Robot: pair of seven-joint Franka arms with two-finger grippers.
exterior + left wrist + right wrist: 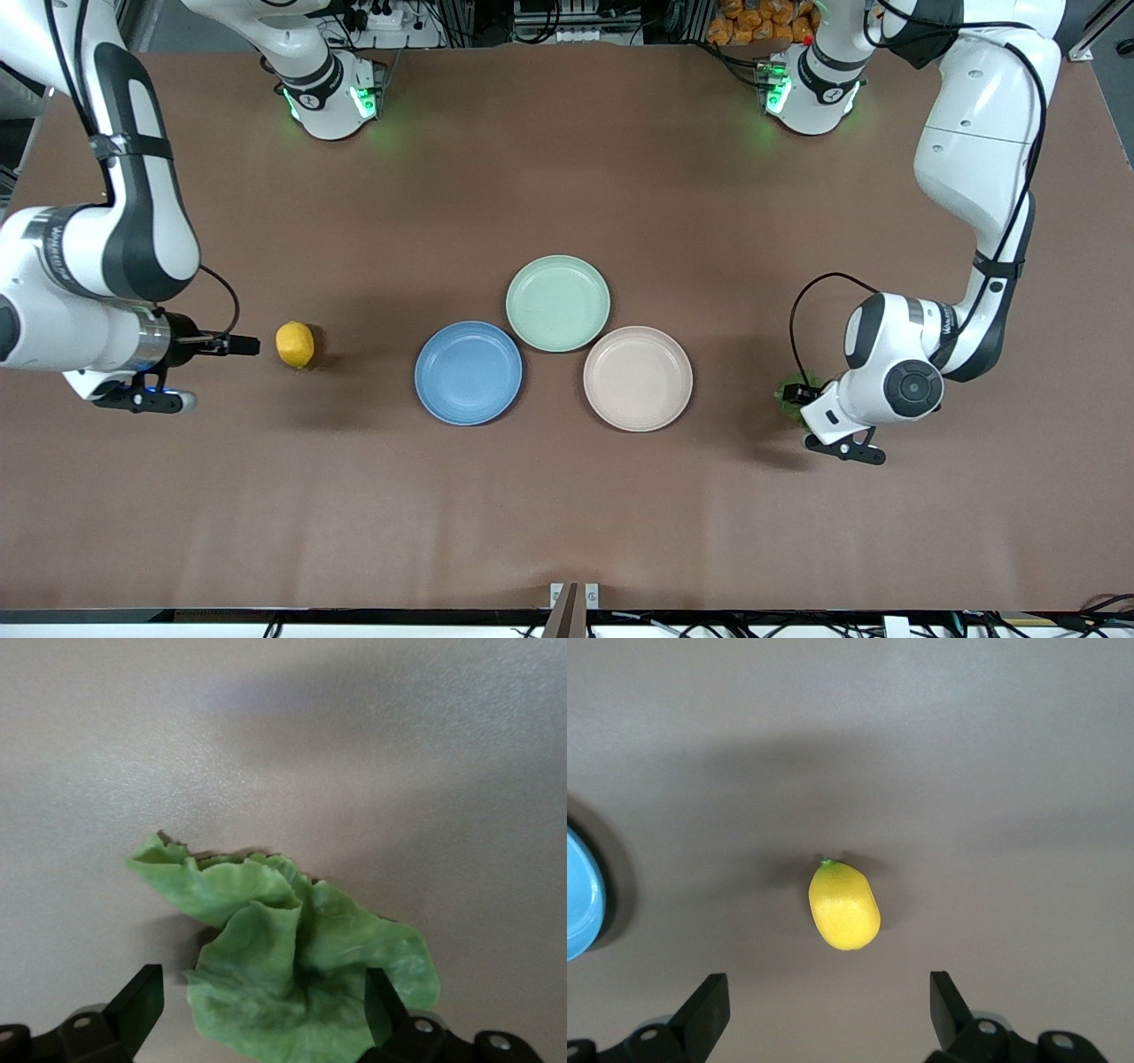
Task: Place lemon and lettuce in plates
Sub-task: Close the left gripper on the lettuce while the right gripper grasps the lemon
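The right claw (pixel 824 1014), spread wide and empty, hovers by the lemon (pixel 295 344) lying on the desk (pixel 567 496) toward the right arm's end. The left claw (pixel 261 1005), equally wide and empty, straddles the lettuce (pixel 283 961), apparently lined up to grasp. The blue plate (pixel 468 373) and cream plate (pixel 638 378) lie empty between them.

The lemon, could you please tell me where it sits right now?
The lemon lies on the table toward the right arm's end, between the open right pincer and the blue plate.

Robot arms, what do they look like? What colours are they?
Both arms are glossy white with dark grey patches at the joints and thin black cables looping along them. Their round bases glow green. The left gripper and right gripper each have two black, wedge-shaped fingers on screwed black mounts.
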